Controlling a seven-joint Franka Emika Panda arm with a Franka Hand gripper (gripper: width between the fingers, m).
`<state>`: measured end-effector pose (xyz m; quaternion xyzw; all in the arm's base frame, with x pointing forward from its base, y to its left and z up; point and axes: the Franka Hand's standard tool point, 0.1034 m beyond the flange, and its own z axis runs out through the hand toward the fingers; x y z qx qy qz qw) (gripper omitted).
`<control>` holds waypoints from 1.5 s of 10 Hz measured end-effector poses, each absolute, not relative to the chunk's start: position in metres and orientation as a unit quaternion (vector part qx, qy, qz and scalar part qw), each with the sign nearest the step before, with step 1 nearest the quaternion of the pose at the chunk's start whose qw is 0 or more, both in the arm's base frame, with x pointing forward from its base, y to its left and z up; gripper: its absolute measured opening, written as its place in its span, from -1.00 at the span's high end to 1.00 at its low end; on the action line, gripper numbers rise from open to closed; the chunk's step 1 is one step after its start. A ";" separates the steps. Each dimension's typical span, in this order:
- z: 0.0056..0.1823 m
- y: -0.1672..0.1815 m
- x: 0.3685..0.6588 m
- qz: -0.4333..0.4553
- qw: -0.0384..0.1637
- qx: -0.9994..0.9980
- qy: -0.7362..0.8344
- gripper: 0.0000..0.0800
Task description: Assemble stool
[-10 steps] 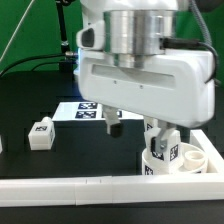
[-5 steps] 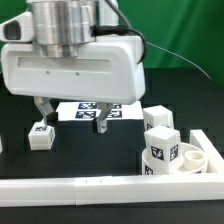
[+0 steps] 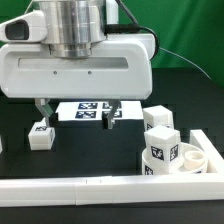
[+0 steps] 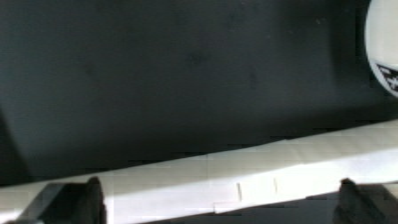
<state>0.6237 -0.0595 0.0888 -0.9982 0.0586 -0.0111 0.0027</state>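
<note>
Gripper (image 3: 77,114) — jaws spread wide, holding nothing, hanging above the black counter (image 3: 100,155). 1 loose stool leg (image 3: 41,134) lies below, toward the exterior view's left; seat disc (image 3: 196,158) with 2 legs seated — exterior view's right. Advice: centre jaws over the loose leg, descend squarely.

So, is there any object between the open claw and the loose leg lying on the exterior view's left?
Nothing visible blocks it. The claw hangs open up to the right of the loose leg, with only bare black table between them. The marker board lies behind, and the seat disc sits far off on the exterior view's right.
</note>
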 end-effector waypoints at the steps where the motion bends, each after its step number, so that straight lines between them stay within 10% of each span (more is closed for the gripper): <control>1: 0.080 -0.071 0.615 0.000 0.001 -1.000 0.014 -0.62; 5: 0.058 -0.135 0.563 0.085 0.023 -0.996 -0.011 -0.62; 11: 0.049 -0.133 0.536 0.314 0.049 -0.948 0.002 -0.62; 15: 0.037 -0.133 0.522 0.403 0.017 -0.915 0.031 -0.62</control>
